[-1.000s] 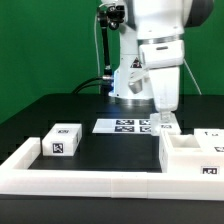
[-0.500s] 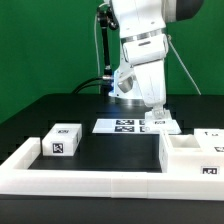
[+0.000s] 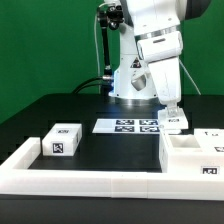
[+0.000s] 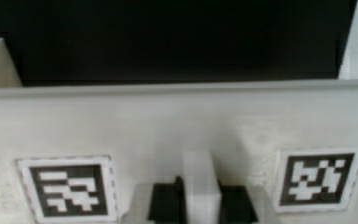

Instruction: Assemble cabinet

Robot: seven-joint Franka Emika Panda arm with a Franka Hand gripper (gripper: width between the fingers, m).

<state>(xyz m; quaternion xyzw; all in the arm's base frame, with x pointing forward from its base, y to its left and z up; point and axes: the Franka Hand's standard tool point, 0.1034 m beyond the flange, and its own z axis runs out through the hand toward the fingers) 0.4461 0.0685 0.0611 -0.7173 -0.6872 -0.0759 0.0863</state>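
Parts lie spread across a black table [image 3: 112, 150] in front of a green backdrop [image 3: 40, 50]. A long low white rail [image 3: 90, 181] runs along the near edge and turns back at the exterior view's left. Just inside that corner sits a small white box [image 3: 60, 141], upright, with a square black-and-white tag on its front and another on its top.

Toward the middle, the marker board [image 3: 128, 125] lies flat on the table at the foot of the white arm [image 3: 155, 40]. The arm reaches down just past the board's right end. Its gripper [image 3: 171, 113] is clamped on a white part [image 3: 173, 123] that carries a tag. Whether that part rests on the table or hangs clear of it cannot be told from here.

The wrist view shows the gripper [image 4: 197, 190] from above. Its dark fingers [image 4: 163, 195] are drawn nearly together on a narrow rib of the white part [image 4: 176, 120], with one tag on either side of them.

At the exterior view's right stands the cabinet [image 3: 183, 160], an open-topped white unit with tags on its faces. It stands against the rail, just in front of the held part.
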